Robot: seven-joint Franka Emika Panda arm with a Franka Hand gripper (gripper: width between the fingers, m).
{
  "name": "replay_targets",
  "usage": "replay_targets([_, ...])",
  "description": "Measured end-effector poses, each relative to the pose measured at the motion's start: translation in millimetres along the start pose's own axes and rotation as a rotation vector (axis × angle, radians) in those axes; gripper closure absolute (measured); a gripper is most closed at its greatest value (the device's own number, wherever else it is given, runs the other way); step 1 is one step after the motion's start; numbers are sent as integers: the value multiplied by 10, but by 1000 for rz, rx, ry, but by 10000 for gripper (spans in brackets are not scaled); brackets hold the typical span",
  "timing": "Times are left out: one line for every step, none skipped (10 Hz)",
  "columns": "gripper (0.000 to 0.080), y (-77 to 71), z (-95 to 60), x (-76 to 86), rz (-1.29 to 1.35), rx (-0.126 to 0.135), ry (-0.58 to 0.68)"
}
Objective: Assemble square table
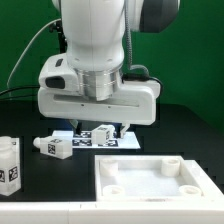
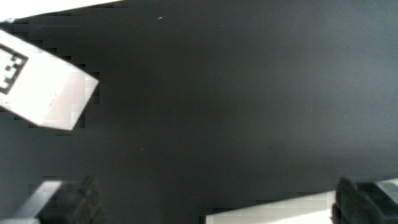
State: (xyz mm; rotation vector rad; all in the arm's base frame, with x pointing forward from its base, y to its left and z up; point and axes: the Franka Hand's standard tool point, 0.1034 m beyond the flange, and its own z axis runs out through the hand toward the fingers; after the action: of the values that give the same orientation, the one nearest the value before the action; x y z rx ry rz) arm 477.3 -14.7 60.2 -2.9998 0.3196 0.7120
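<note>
1. My pincer [image 2: 222, 203] is spread wide and has hold of nothing. In the wrist view its two dark fingers [image 2: 71, 200] sit at opposite sides of the picture, with bare black bench [image 2: 231, 110] between them.
2. In the exterior view my white wrist housing [image 1: 95, 95] hangs low over the bench and both pincer fingers show below it.
3. The square slab [image 1: 140, 162] lies flat on the bench toward the exterior view's right, near the front of the picture. Its raised rim faces up and it is well apart from my pincer.
4. A round socket [image 1: 116, 186] shows inside the slab's corner on the exterior view's left.
5. The lying leg [image 1: 55, 147] rests on its side on the bench, just beside the marker board [image 1: 98, 133] on the exterior view's left. One of its tags faces the camera.
6. The upright leg [image 1: 10, 165] stands at the exterior view's left edge, partly cut off by the frame, with tags on its faces.
7. The marker board lies flat under my wrist housing, farther back than the slab.
8. The wrist view also shows a white block [image 2: 50, 88] with part of a tag on it, apart from both fingers. I cannot tell which piece it is.
9. A pale strip [image 2: 267, 216] shows at that picture's edge between the fingers, and too little of it is visible to name.
10. Behind me hangs a green backdrop [image 1: 20, 40], with a black cable [image 1: 35, 50] running across it.
</note>
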Motion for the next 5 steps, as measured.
replay_targets([151,24,55,-64,63,67,-36])
replay_targets([151,73,143,-195,114,116,-85])
replay_targets([151,114,236,-421,141,146,-219])
replay_targets([151,145,285,-516,162,177,-325])
replay_targets([151,150,302,-537,161,178,-369])
